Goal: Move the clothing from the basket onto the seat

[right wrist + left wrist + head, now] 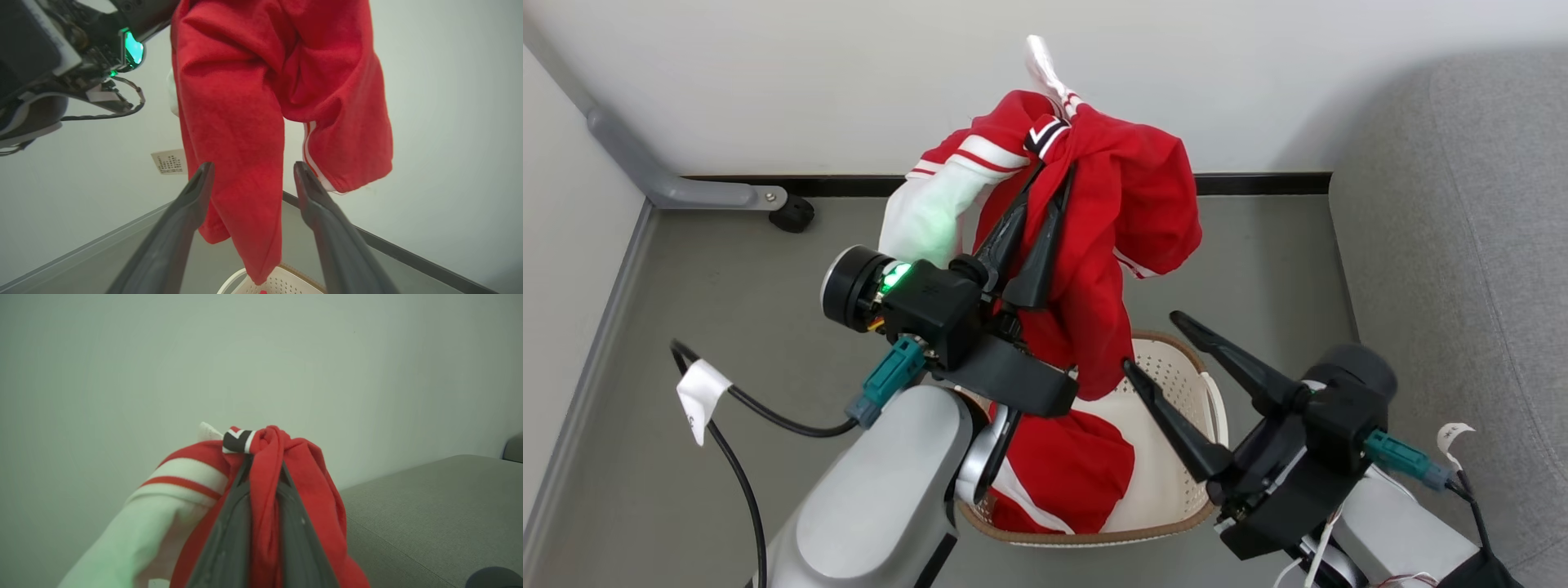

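My left gripper (1054,170) is shut on a red garment of the clothing (1131,204) and holds it up high, its white sleeve (927,216) drooping left. In the left wrist view red cloth (267,486) is pinched between the dark fingers (229,539). The garment's lower end hangs just over the basket (1176,510), where a second red garment (1066,474) lies. My right gripper (1152,341) is open over the basket's right side, near the hanging cloth (245,134). The grey seat (1462,245) lies to the right.
A white wall with a black baseboard (1258,183) closes the back. A grey metal leg with a black caster (792,214) stands at the back left. A black cable with a white tag (701,392) loops over the grey floor at left.
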